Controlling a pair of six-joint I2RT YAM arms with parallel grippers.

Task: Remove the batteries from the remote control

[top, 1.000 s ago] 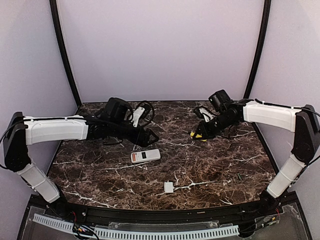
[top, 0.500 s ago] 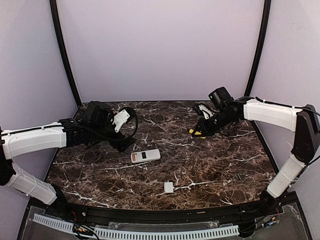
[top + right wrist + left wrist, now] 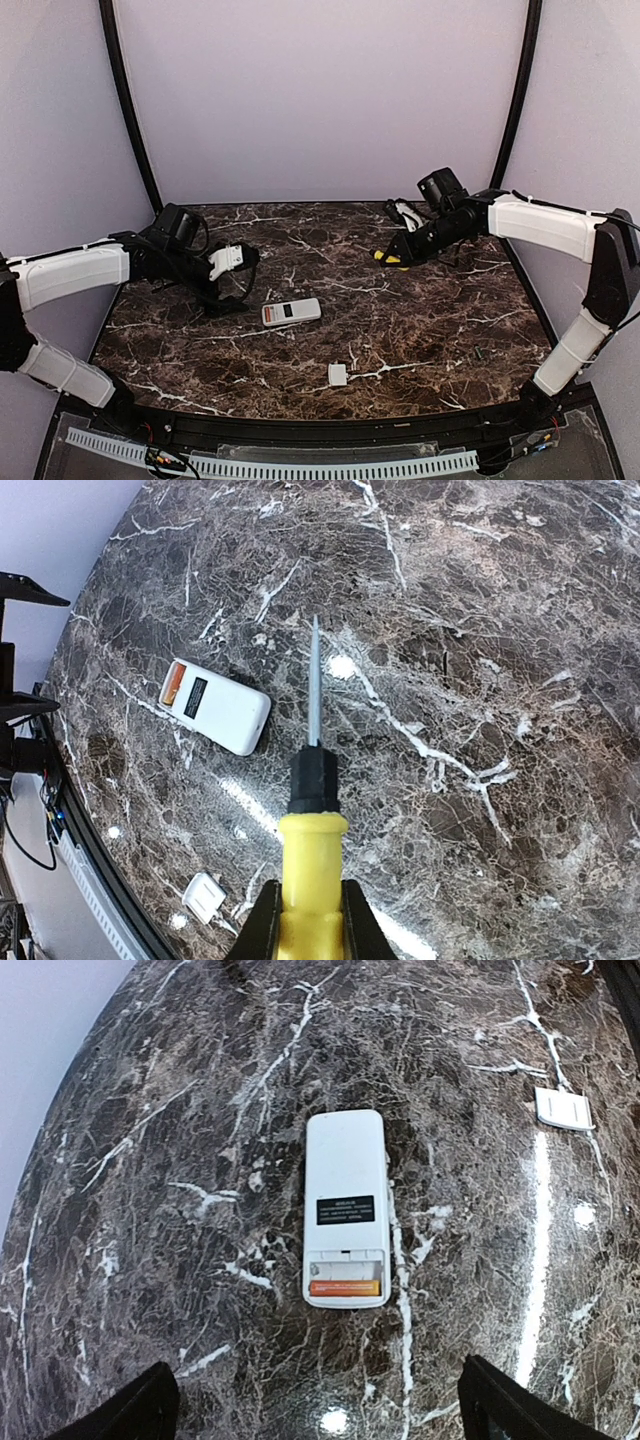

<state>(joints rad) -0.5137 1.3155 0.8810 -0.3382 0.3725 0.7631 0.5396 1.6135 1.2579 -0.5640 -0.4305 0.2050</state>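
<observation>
Remote control (image 3: pixel 291 312) lying flat mid-desk, back face up, cover off, prob. so the open compartment is facing the arms. Small white cover piece (image 3: pixel 338 375) sitting apart, nearer the arm bases, out of the work zone.

Left wrist view: compartment at the remote's near end is showing one orange battery (image 3: pixel 344 1287) lying crosswise in the end slot. Slot beside it is looking bare white. Other battery: can't place it anywhere w/ certainty.

Left gripper (image 3: pixel 232 290) hovering just left of the remote, low over the desk (image 3: pixel 430 320), jaws spread wide, nothing btwn them. Its fingertips (image 3: pixel 135 1415) are only peeking into the bottom corners of its own cam, w/ the remote's open end centred btwn them. Reads as lining up to pin the remote or pinch the batt.

Right gripper (image 3: pixel 310 920) clamping the yellow handle of a screwdriver (image 3: pixel 312 820), shaft pointing fwd and down at the desk. It's holding well apart from the remote, toward the back-right, tip in the air, touching nothing. My guess: the screwdriver is serving as a pry tool for levering the battery off its seat, and the arm is waiting clear so the left one is getting room.

Judgement: job partly done, orange batt. not yet out. Next move is calling for the remote being pinned while the batt. is lifted at one end. Risks: remote skating on the slick marble, or batt. popping free and rolling off.
</observation>
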